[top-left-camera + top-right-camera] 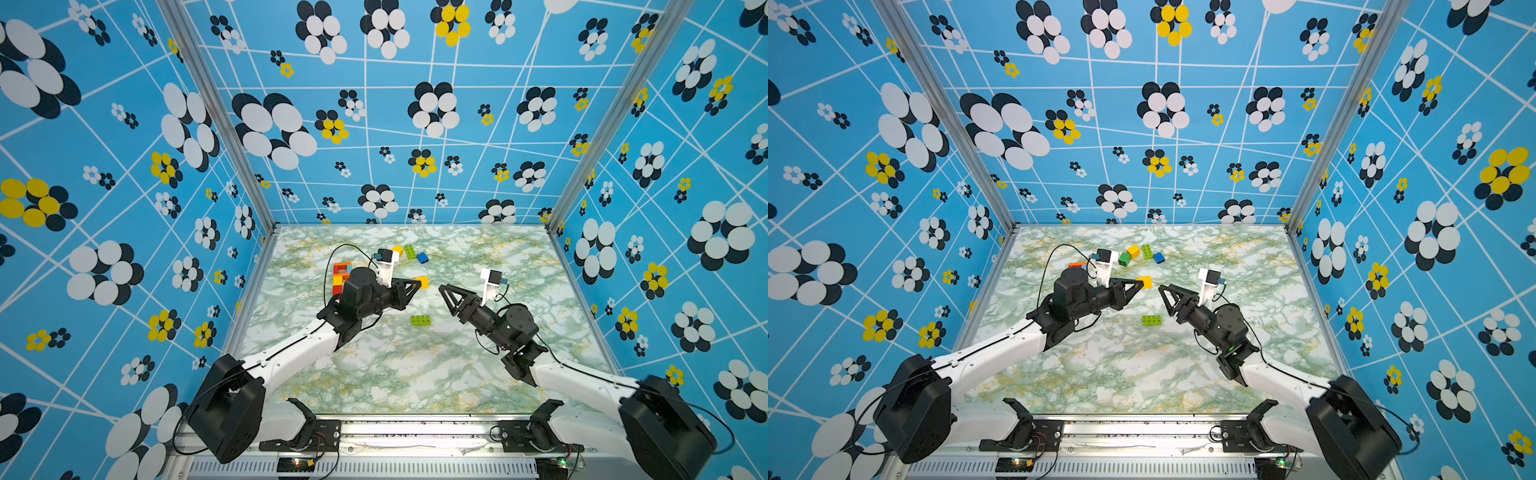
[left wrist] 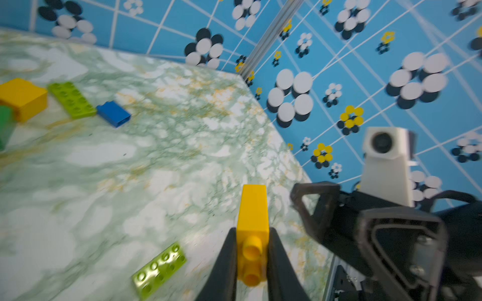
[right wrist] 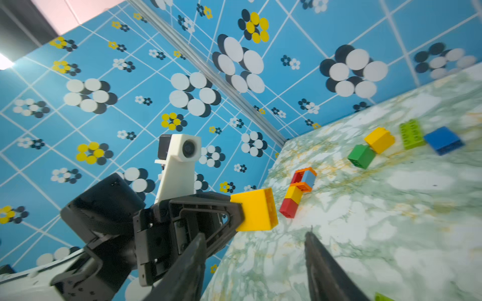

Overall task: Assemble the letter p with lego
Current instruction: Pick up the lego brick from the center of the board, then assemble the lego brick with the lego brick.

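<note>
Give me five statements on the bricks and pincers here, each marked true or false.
1. The left pincer is shut on a yellow brick. True.
2. The right pincer holds a blue brick. False: it is open and empty; the blue brick lies at the far side of the table.
3. A lime plate lies flat on the table between the two arms. True.
4. The partly built stack is all green. False: it shows red, yellow, orange and light blue.
5. The held brick rests on the table. False: it is in the air.

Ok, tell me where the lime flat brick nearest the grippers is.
In both top views the lime flat brick lies on the table, centre, between the two arms, below both gripper tips.
</note>
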`<act>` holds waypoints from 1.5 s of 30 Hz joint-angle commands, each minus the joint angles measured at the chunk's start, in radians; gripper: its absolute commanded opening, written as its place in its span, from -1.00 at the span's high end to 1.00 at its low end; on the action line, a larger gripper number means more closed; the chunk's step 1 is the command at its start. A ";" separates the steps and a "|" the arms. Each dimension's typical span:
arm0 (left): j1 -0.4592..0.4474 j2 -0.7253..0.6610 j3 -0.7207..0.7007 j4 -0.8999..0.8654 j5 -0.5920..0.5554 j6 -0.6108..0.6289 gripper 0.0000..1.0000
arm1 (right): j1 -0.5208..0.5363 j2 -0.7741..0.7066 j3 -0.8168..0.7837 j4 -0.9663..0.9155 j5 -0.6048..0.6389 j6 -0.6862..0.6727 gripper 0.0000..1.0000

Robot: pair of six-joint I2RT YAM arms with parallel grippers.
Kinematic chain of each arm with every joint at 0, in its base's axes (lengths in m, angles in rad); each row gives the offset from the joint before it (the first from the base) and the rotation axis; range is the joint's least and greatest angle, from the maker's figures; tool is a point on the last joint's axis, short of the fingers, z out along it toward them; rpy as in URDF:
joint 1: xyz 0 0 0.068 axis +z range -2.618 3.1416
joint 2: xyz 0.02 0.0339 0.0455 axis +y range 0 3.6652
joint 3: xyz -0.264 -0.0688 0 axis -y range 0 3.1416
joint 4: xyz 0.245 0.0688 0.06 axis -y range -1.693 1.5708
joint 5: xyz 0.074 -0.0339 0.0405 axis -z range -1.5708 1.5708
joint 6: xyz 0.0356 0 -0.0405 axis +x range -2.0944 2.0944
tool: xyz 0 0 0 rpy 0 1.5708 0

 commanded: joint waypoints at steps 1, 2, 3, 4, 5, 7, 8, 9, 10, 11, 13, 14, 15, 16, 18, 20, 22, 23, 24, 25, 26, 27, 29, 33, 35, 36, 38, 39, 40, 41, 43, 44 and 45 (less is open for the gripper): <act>-0.043 0.021 0.147 -0.348 -0.203 0.094 0.97 | -0.011 -0.143 0.058 -0.470 0.155 -0.192 -0.24; -0.062 0.046 0.194 -0.439 -0.258 0.107 0.99 | -0.012 -0.179 0.078 -0.575 0.206 -0.233 -0.24; -0.082 0.082 0.252 -0.551 -0.303 0.118 1.00 | -0.012 -0.220 0.100 -0.689 0.276 -0.270 -0.25; -0.099 0.119 0.298 -0.641 -0.340 0.111 1.00 | -0.015 -0.254 0.121 -0.788 0.349 -0.305 -0.28; -0.113 0.152 0.334 -0.707 -0.365 0.093 1.00 | -0.019 -0.280 0.140 -0.873 0.411 -0.329 -0.31; -0.133 0.201 0.366 -0.784 -0.384 0.052 1.00 | -0.035 -0.313 0.165 -0.989 0.485 -0.361 -0.33; -0.145 0.221 0.375 -0.817 -0.399 0.024 1.00 | -0.047 -0.324 0.173 -1.033 0.500 -0.371 -0.33; -0.153 0.240 0.384 -0.844 -0.412 -0.003 1.00 | -0.055 -0.330 0.176 -1.059 0.506 -0.377 -0.33; -0.161 0.261 0.396 -0.878 -0.424 -0.030 1.00 | -0.061 -0.335 0.176 -1.079 0.509 -0.381 -0.34; -0.165 0.284 0.411 -0.909 -0.431 -0.058 1.00 | -0.068 -0.340 0.173 -1.094 0.508 -0.383 -0.34; -0.168 0.323 0.438 -0.951 -0.437 -0.094 1.00 | -0.072 -0.342 0.165 -1.105 0.502 -0.388 -0.35; -0.167 0.344 0.450 -0.963 -0.437 -0.106 1.00 | -0.072 -0.342 0.159 -1.104 0.499 -0.390 -0.35; -0.168 0.362 0.465 -0.972 -0.434 -0.111 1.00 | -0.073 -0.341 0.154 -1.103 0.497 -0.391 -0.36; -0.169 0.389 0.487 -0.988 -0.430 -0.115 1.00 | -0.073 -0.341 0.148 -1.098 0.495 -0.394 -0.36; -0.171 0.438 0.532 -1.017 -0.426 -0.121 1.00 | -0.073 -0.338 0.139 -1.091 0.495 -0.404 -0.36; -0.171 0.480 0.564 -1.025 -0.406 -0.132 1.00 | -0.075 -0.337 0.135 -1.090 0.497 -0.415 -0.37; -0.170 0.517 0.588 -1.031 -0.387 -0.141 1.00 | -0.077 -0.338 0.131 -1.088 0.495 -0.428 -0.39; -0.171 0.526 0.603 -1.036 -0.379 -0.142 1.00 | -0.077 -0.339 0.129 -1.087 0.492 -0.439 -0.39; -0.171 0.552 0.615 -1.042 -0.373 -0.144 1.00 | -0.076 -0.343 0.124 -1.084 0.486 -0.453 -0.41; -0.171 0.574 0.635 -1.052 -0.370 -0.144 1.00 | -0.077 -0.351 0.114 -1.076 0.483 -0.466 -0.44; -0.170 0.595 0.658 -1.066 -0.369 -0.141 1.00 | -0.077 -0.360 0.104 -1.070 0.485 -0.474 -0.46; -0.170 0.612 0.676 -1.076 -0.365 -0.141 1.00 | -0.076 -0.369 0.096 -1.064 0.487 -0.480 -0.48; -0.171 0.652 0.724 -1.106 -0.364 -0.139 1.00 | -0.076 -0.390 0.079 -1.056 0.492 -0.483 -0.50; -0.170 0.707 0.792 -1.158 -0.362 -0.139 1.00 | -0.077 -0.415 0.055 -1.040 0.501 -0.484 -0.51; -0.171 0.726 0.815 -1.190 -0.367 -0.151 1.00 | -0.077 -0.418 0.044 -1.036 0.510 -0.483 -0.52; -0.171 0.730 0.818 -1.198 -0.367 -0.155 1.00 | -0.076 -0.418 0.043 -1.034 0.513 -0.483 -0.52; -0.170 0.735 0.823 -1.217 -0.370 -0.170 1.00 | -0.076 -0.418 0.033 -1.027 0.517 -0.481 -0.52; -0.171 0.735 0.821 -1.221 -0.370 -0.176 1.00 | -0.077 -0.418 0.030 -1.022 0.516 -0.480 -0.52; -0.171 0.737 0.824 -1.226 -0.370 -0.182 1.00 | -0.076 -0.418 0.025 -1.014 0.513 -0.479 -0.53; -0.170 0.741 0.829 -1.232 -0.373 -0.187 1.00 | -0.077 -0.417 0.021 -1.008 0.511 -0.478 -0.53; -0.170 0.750 0.842 -1.243 -0.379 -0.195 1.00 | -0.077 -0.414 0.017 -1.000 0.507 -0.474 -0.53; -0.171 0.756 0.851 -1.246 -0.376 -0.199 1.00 | -0.076 -0.413 0.015 -0.998 0.505 -0.473 -0.53; -0.171 0.761 0.861 -1.248 -0.377 -0.202 1.00 | -0.076 -0.412 0.014 -0.996 0.503 -0.472 -0.54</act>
